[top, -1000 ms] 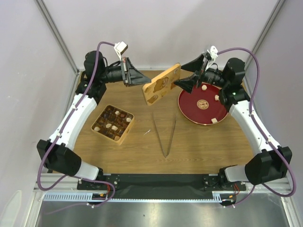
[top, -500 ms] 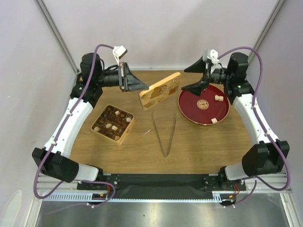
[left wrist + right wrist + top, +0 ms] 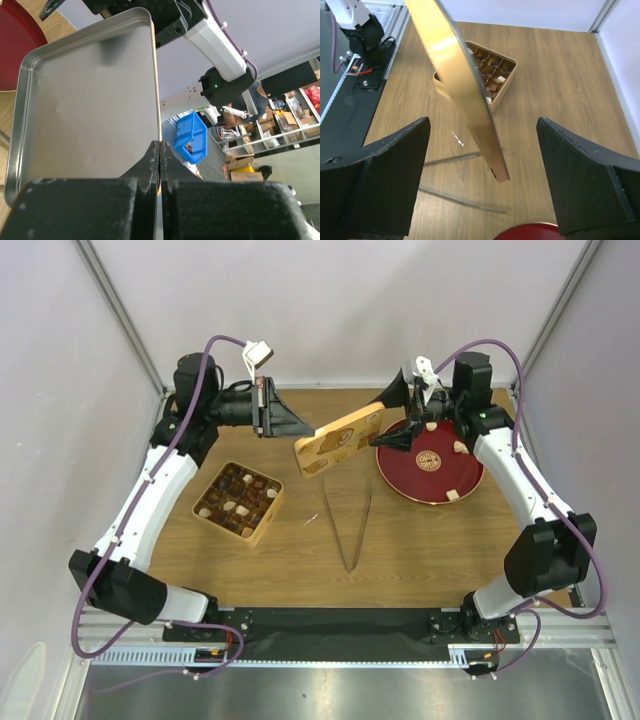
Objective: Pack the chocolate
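1. Chocolate [image 3: 240, 502] is not shifting compared with a second ago (what has moved is the right arm, swinging in from over the plate toward the lid, which has itself drifted slightly left).
2. Most pieces are sitting in the grid of the box [image 3: 266, 520] on the left of the table [image 3: 420, 550], while three pale ones are lying apart on the red plate [image 3: 405, 475] on the right.
3. Between box and plate, the lid [image 3: 340, 438] is hanging tilted in the air, with the left gripper [image 3: 308, 428] pinching its rim, jaws tight on it.
4. The right gripper [image 3: 390, 420] is standing wide, one finger on each side of the lid's far end, touching neither face in its wrist view.
5. The tongs [image 3: 347, 525] are lying near the table's middle, with neither gripper near them.
6. Packing is looking mostly done: the three plate pieces and the closing of the box are remaining
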`<state>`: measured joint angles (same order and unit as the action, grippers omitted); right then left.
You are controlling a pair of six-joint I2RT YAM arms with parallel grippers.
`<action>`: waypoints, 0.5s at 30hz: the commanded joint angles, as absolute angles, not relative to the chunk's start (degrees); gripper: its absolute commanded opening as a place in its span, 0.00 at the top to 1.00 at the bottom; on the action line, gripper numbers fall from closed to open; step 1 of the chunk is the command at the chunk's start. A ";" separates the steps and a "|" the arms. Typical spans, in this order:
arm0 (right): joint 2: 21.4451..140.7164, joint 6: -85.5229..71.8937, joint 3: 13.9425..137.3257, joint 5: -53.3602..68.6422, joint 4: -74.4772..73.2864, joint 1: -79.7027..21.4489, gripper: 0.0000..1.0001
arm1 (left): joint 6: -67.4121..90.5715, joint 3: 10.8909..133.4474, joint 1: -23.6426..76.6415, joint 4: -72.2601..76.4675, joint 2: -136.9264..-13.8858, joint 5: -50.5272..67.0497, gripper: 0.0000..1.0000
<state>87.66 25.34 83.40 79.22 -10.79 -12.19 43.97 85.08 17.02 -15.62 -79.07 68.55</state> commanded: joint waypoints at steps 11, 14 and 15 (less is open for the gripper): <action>87.98 28.99 83.59 83.85 -15.37 -14.59 0.63 | 41.57 87.98 17.23 -13.01 -84.54 72.68 1.00; 87.54 28.74 81.83 83.32 -15.91 -14.68 0.73 | 42.10 88.50 16.27 -11.70 -86.65 73.21 1.00; 87.37 28.48 81.48 82.62 -16.08 -14.68 0.80 | 42.45 89.03 15.91 -11.43 -87.10 73.30 0.99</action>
